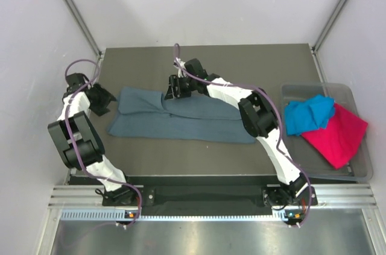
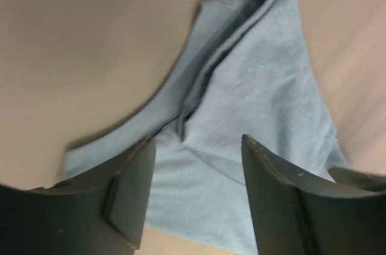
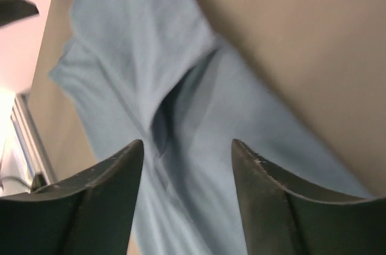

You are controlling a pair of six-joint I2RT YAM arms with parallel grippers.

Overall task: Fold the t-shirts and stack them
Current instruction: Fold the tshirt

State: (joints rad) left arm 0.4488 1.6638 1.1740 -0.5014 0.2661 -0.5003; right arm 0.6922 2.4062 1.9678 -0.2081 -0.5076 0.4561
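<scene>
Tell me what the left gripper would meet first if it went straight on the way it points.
The blue t-shirt: its folded end lies directly ahead of the left gripper, between the open jaws. How far off is unclear.

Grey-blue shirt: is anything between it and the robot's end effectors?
No. The left end effector and right end effector both hover open just above the grey-blue shirt, with nothing visible between.

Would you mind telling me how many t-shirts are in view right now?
3. The slate-blue t-shirt lies partly folded on the table; the turquoise t-shirt and the pink t-shirt sit in the clear tub at the right, where more could be hidden underneath.
</scene>
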